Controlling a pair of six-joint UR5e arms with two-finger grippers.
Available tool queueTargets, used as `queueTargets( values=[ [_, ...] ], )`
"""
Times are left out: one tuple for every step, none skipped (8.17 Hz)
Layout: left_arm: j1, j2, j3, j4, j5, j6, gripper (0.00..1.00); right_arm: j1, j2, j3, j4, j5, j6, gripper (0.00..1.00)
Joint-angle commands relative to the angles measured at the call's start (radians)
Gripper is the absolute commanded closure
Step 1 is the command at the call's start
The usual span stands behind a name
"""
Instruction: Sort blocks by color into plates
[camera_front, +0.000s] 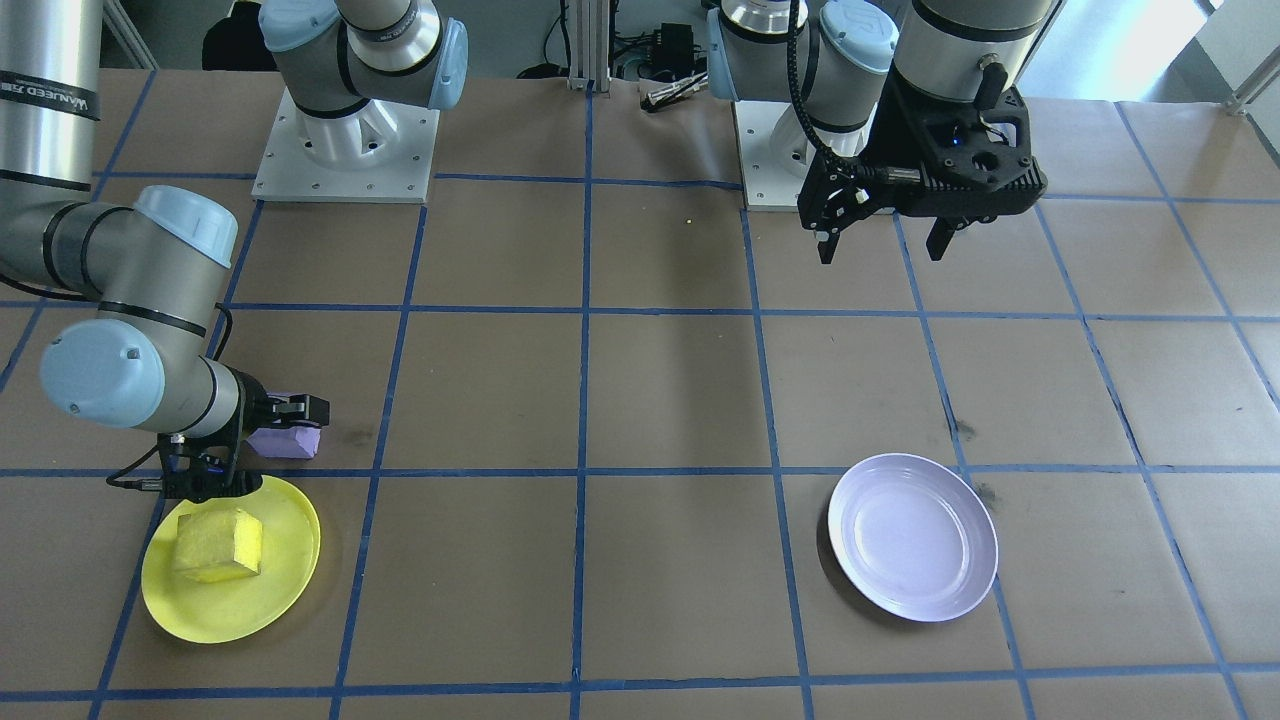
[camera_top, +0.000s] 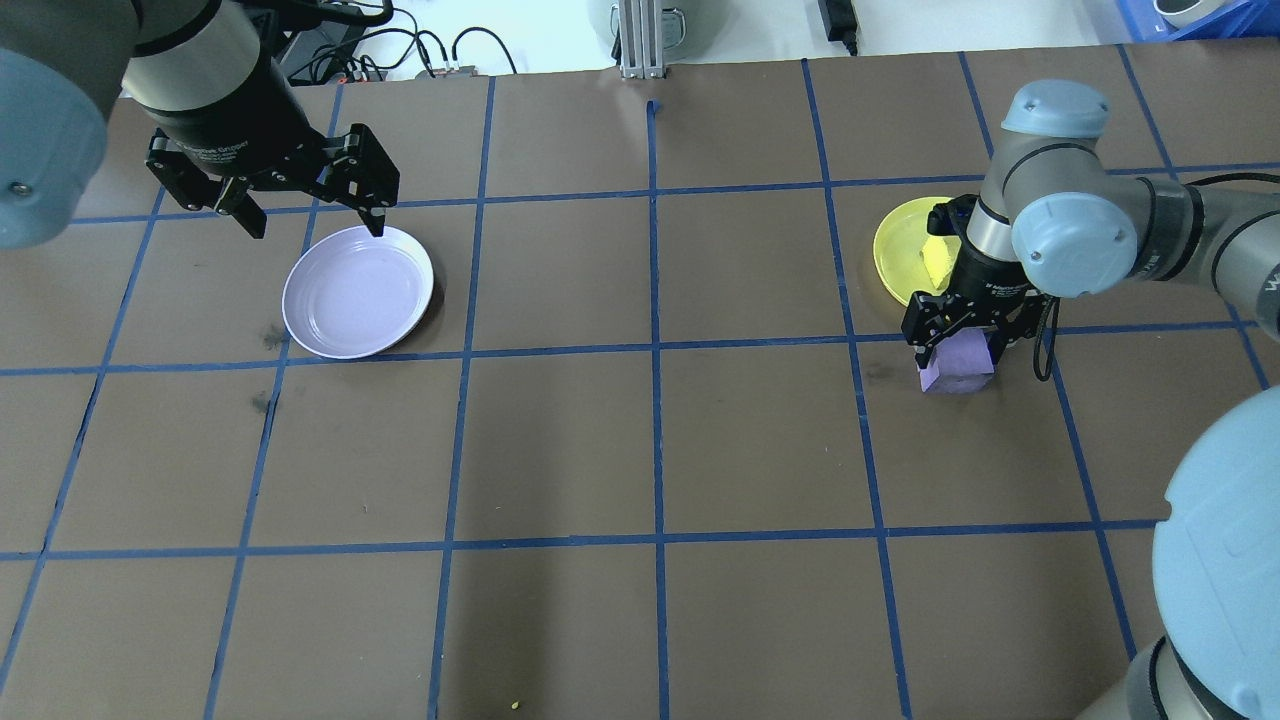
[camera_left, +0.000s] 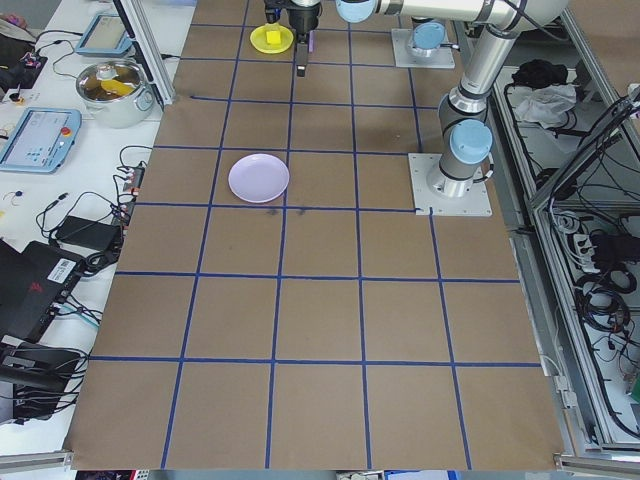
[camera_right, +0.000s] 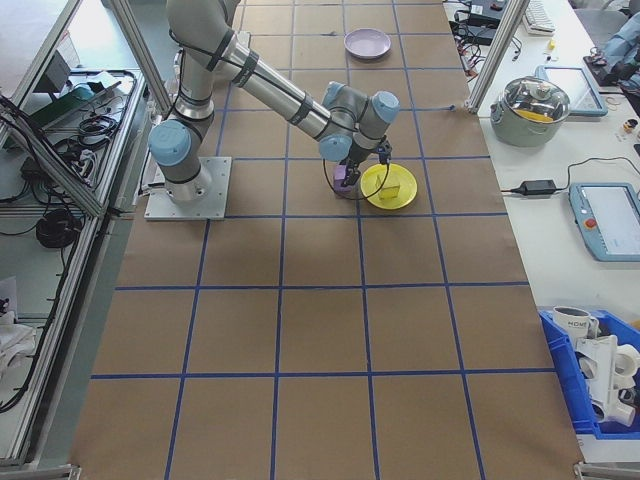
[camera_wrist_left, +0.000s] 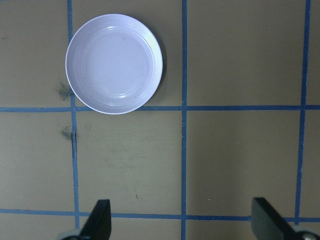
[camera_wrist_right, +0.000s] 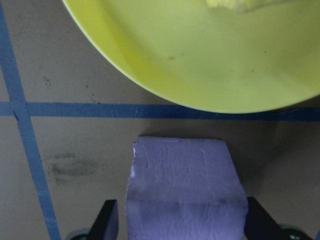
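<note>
A: Where is the light purple foam cube (camera_top: 956, 365)?

B: On the table beside the bright yellow round plastic plate (camera_top: 905, 262), between the right gripper's (camera_top: 958, 345) spread, not yet closed fingers.

A: Next?

B: Probably clamping, then carrying it to the pale lavender plate (camera_top: 357, 292), near the open, empty left gripper (camera_top: 312, 214).

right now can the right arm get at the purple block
Probably yes. The right gripper is already down over the purple block, a finger on either side, with a gap at one side; the yellow plate sits just beyond.

From my feed, brown table (camera_top: 650, 450) gridded in blue tape (camera_top: 655, 345), white side bench (camera_right: 560, 240) with cables, a lidded pot (camera_right: 530, 110), perhaps tablets, bright light.
</note>
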Motion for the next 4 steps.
queueTargets(
  values=[
    [0.0,0.0,-0.002,0.001,-0.001,0.0,0.0,-0.001,-0.003,0.016,0.012,-0.012,0.016,0.69],
    [0.0,0.0,-0.002,0.001,0.0,0.0,0.0,-0.001,-0.006,0.014,0.022,-0.012,0.02,0.81],
    [0.002,0.0,-0.002,-0.001,0.002,0.002,0.0,-0.001,-0.012,0.014,0.023,-0.012,0.039,0.9],
    [0.005,0.0,-0.002,-0.001,0.0,0.0,0.0,0.0,-0.028,0.008,0.029,-0.005,0.048,0.89]
  ],
)
